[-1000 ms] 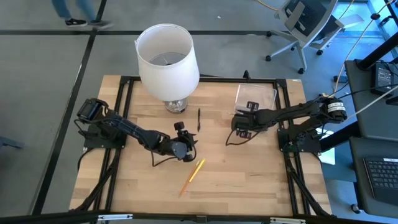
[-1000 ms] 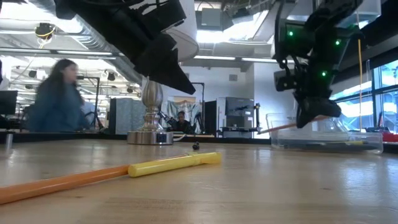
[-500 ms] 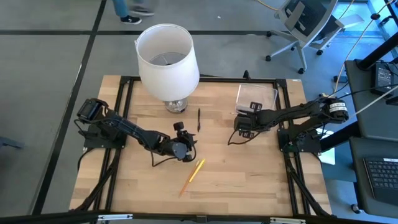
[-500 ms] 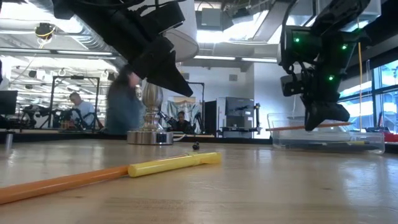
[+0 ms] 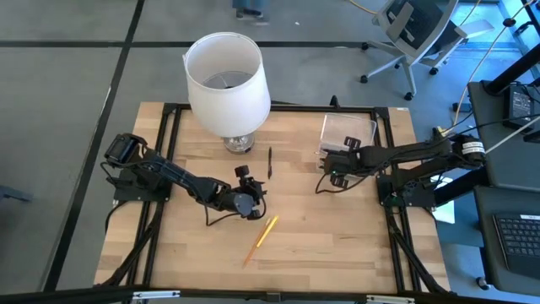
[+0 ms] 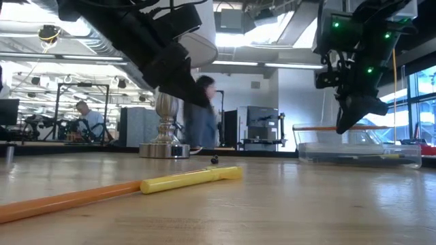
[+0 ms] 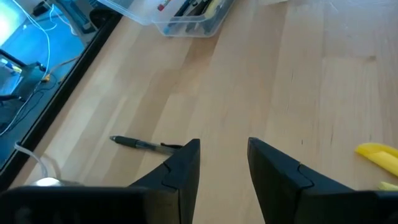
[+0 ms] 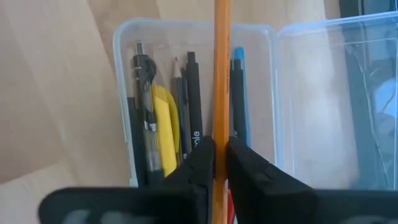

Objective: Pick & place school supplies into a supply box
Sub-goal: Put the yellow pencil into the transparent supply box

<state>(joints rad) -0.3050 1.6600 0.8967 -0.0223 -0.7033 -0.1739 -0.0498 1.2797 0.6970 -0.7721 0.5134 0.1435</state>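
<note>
My right gripper point(image 8: 221, 155) is shut on an orange pencil point(image 8: 220, 74) and hangs over the clear supply box point(image 8: 118, 93), whose lid point(image 8: 336, 93) lies open beside it. Several pens and pencils lie inside the box. From overhead the gripper point(image 5: 336, 163) sits at the near edge of the box point(image 5: 348, 131). My left gripper point(image 7: 224, 162) is open and hovers mid-table point(image 5: 251, 203), touching nothing. A black pen point(image 5: 270, 162), a yellow pen point(image 5: 261, 232) and another orange pencil lie flat on the table. My right gripper pinches the orange pencil's shaft point(image 8: 219, 140) between its two fingers, which come from above and point down, lying across it. The pencil sticks out on both sides. The pencil is level and lifted clear above the box.
A tall lamp with a white shade point(image 5: 226, 80) stands on its metal base point(image 6: 163, 146) at the far middle of the table. The black pen point(image 7: 140, 144) lies just ahead of my left fingers. A person walks through the room behind.
My right gripper has carried the orange pencil toward the table's right and far side, over the box, rising a little. The pencil, tilted before, is level now. The left arm kept still. A person has walked across the background.
</note>
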